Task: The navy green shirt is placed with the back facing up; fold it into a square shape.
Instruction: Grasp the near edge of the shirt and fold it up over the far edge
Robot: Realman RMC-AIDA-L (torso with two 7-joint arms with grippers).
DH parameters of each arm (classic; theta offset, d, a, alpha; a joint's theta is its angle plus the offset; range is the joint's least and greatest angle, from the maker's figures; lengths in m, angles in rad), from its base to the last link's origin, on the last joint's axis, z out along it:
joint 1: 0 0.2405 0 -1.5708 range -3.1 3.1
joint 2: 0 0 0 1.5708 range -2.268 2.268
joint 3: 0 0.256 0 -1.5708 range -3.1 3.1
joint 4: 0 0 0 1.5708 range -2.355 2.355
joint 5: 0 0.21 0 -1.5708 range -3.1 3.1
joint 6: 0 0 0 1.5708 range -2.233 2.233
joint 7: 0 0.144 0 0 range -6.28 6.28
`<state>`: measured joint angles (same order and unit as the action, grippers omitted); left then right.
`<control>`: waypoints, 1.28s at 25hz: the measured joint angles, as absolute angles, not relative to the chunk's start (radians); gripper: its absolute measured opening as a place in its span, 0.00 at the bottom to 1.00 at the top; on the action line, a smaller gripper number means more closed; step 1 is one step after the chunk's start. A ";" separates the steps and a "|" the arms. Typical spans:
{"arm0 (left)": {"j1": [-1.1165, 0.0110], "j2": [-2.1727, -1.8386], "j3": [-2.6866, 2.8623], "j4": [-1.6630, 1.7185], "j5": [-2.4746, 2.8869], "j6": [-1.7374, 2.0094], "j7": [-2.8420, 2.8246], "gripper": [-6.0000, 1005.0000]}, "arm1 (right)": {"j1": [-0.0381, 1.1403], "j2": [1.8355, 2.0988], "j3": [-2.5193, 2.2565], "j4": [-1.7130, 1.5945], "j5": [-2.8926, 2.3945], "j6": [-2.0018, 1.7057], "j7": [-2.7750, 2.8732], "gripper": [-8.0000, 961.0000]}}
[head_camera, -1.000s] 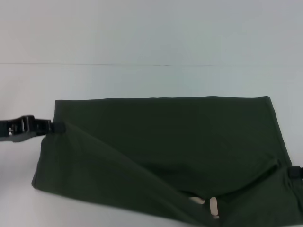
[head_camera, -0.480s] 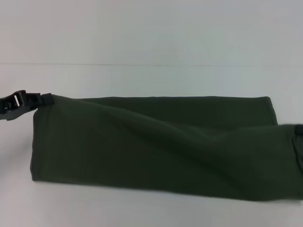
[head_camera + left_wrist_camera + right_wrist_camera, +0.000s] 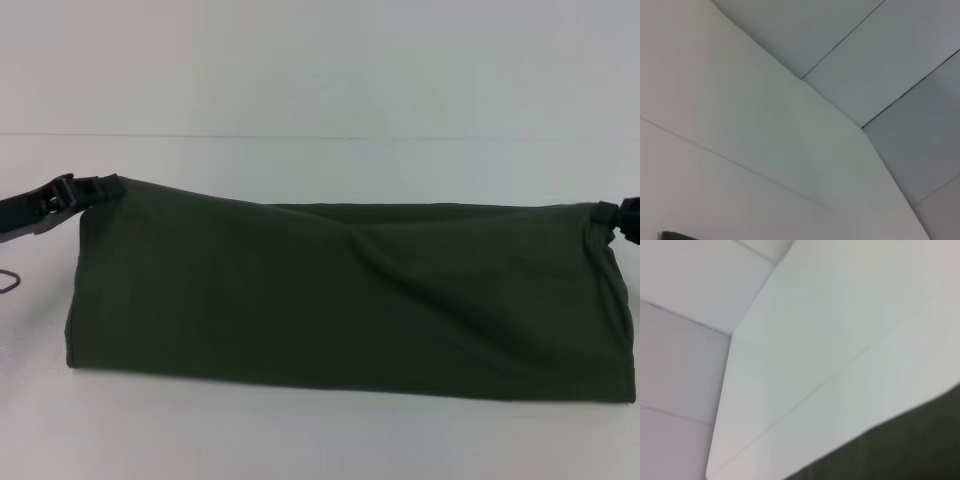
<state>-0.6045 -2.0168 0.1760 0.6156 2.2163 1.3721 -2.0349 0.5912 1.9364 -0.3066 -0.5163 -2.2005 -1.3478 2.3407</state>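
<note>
Shirt (image 3: 340, 300) spans the worktop (image 3: 300, 430) lengthwise between my left end effector (image 3: 100, 187) and right end effector (image 3: 606, 210), each pinching an upper corner, raised fold hanging toward me.

Soft, even light; slightly hazy focus.
</note>
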 joint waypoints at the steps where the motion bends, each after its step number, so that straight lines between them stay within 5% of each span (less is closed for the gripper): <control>1: -0.609 -2.021 0.179 0.610 2.216 1.355 -2.025 0.02 | 0.595 1.941 -0.307 -0.516 -2.196 -1.329 2.337 0.03; 18: -0.637 -2.103 0.219 0.583 2.170 1.046 -1.856 0.02 | 0.645 2.001 -0.312 -0.441 -2.109 -1.025 2.208 0.03; 32: -0.643 -2.124 0.277 0.572 2.145 0.946 -1.817 0.03 | 0.677 2.035 -0.317 -0.439 -2.104 -0.880 2.148 0.03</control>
